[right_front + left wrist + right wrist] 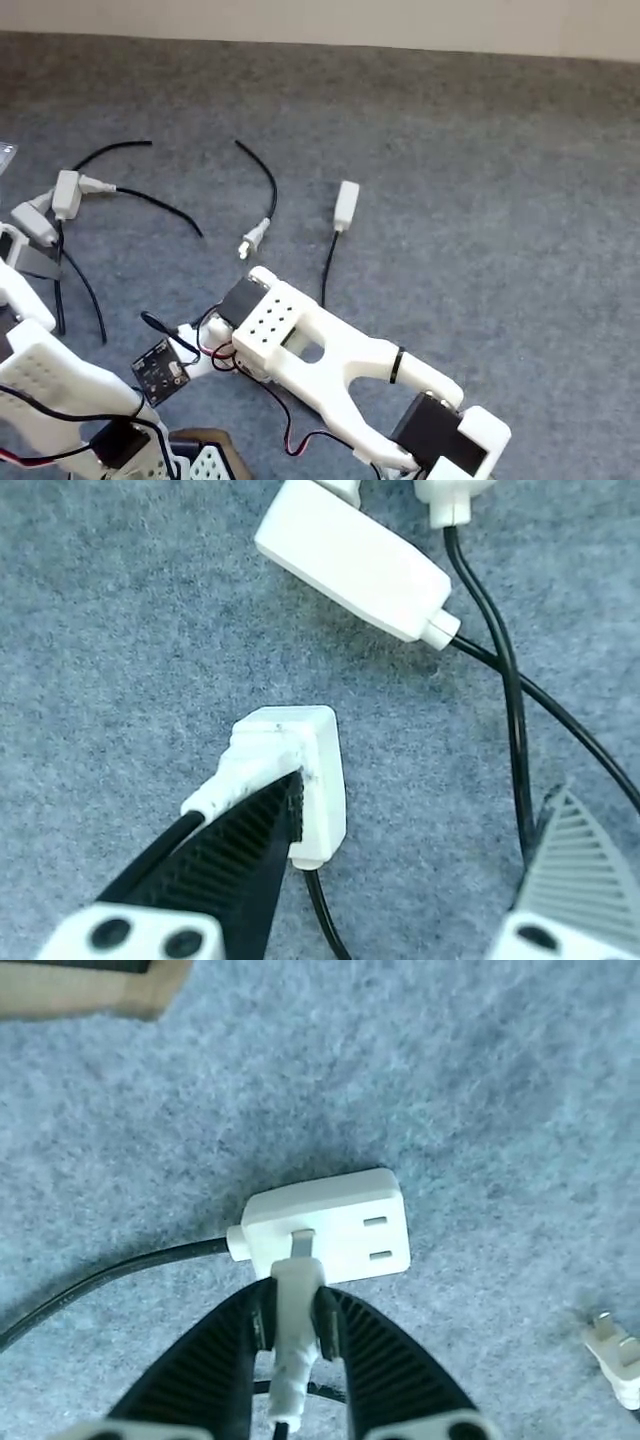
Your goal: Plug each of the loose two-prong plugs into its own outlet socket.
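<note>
The right gripper (295,1310) pinches a two-prong plug (298,1275) whose prongs stand partly inserted in the outlet socket's slots. The left gripper (425,800) gapes wide, empty.

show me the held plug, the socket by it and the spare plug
held plug (297,1305), right wrist view, white body
socket (340,1210), right wrist view, slotted face
spare plug (622,1358), right wrist view, white body

High view overhead; wrist views close above the table (120,630).
</note>
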